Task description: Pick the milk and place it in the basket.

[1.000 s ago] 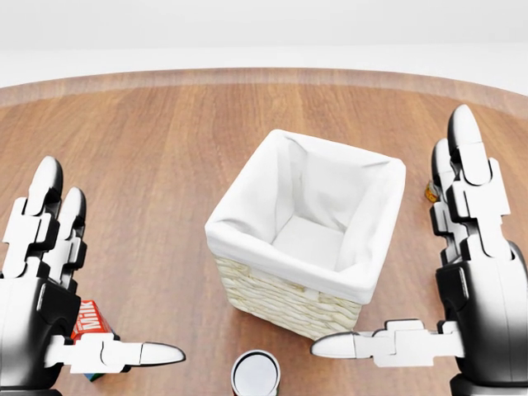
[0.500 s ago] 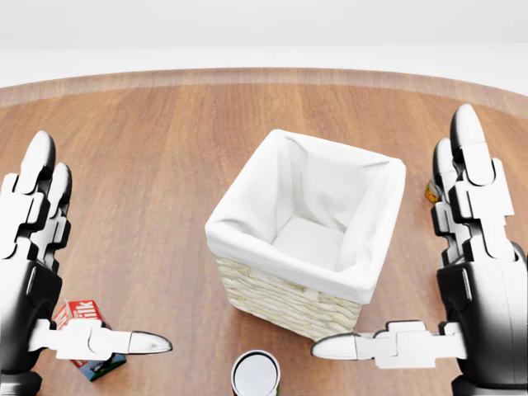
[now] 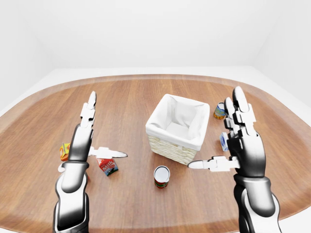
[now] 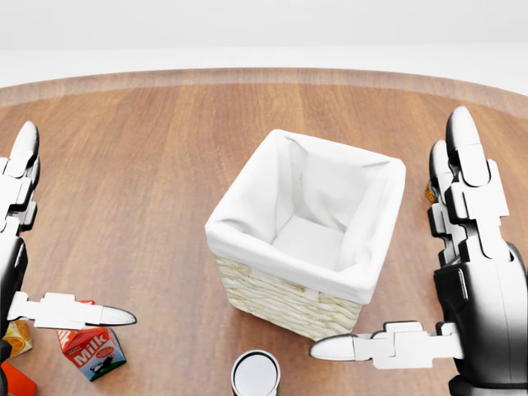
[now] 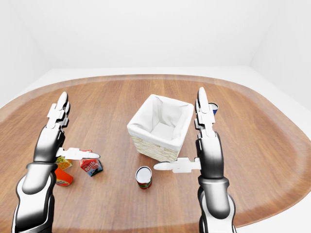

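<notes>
Presently, left-eye view: basket (image 3: 178, 127) centre, milk (image 3: 107, 166) at 8 o'clock from it, upright on table (image 3: 126, 97), can (image 3: 162, 175) at 6 | head view: left hand (image 4: 11, 272) fingers spread, thumb just above milk; right hand (image 4: 478, 297) splayed, empty | right-eye view: orange cartons (image 5: 62, 171) at milk's 9 o'clock.
</notes>
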Controlling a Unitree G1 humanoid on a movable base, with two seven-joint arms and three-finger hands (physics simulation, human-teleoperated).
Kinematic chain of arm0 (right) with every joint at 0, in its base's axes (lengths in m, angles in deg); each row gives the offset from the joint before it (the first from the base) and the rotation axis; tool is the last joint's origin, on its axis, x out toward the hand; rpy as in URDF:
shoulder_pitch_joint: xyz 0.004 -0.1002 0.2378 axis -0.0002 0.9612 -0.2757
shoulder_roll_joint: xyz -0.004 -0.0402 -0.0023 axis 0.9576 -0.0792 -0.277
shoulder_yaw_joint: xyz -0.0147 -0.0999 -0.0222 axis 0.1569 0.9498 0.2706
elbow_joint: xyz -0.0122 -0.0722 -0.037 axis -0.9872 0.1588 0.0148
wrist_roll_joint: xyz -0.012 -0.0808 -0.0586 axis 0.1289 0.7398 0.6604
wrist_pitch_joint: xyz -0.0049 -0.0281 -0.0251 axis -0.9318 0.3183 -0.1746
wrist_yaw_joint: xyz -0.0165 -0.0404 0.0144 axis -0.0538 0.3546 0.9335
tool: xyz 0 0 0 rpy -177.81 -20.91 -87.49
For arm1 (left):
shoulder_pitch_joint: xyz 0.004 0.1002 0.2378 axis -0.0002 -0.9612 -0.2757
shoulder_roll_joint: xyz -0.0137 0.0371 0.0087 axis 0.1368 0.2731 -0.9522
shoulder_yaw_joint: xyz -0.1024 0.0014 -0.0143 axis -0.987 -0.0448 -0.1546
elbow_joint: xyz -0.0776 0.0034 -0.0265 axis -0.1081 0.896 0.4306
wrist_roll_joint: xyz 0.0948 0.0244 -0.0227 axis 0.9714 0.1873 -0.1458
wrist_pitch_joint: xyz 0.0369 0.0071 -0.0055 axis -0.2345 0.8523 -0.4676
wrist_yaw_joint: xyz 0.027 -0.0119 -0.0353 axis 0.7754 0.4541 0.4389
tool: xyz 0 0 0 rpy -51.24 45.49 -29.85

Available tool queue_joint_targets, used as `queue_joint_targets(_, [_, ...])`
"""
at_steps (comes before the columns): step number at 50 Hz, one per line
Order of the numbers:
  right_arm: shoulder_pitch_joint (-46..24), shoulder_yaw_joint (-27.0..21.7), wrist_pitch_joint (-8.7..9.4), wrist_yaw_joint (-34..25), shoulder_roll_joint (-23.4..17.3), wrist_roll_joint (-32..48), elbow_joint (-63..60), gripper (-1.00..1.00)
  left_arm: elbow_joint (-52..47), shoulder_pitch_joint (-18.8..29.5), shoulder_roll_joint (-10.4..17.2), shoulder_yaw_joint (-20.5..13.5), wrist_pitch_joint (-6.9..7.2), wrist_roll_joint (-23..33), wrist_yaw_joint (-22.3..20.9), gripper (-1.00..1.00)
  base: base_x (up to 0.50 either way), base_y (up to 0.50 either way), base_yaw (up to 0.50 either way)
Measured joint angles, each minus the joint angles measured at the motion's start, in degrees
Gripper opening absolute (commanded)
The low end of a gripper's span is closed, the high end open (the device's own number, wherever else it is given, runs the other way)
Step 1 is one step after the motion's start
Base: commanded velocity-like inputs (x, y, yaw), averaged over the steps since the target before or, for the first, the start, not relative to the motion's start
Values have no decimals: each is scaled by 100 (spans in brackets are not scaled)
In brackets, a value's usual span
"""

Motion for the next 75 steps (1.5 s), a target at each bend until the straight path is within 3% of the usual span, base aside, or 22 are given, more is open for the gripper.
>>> queue_joint_targets(8, [-12, 15, 0, 9, 0, 15, -4, 100, 645, 89, 182, -179, -406, 116, -60, 100, 0, 0, 0])
queue_joint_targets(28, [-14, 6, 0, 24, -1, 25, 24, 100, 1632, 96, 335, -327, -406, 218, -31, 100, 0, 0, 0])
queue_joint_targets(75, [63, -11, 0, 27, 11, 23, -49, 100, 3831, 621, 694, -141, -406, 277, 790, 100, 0, 0, 0])
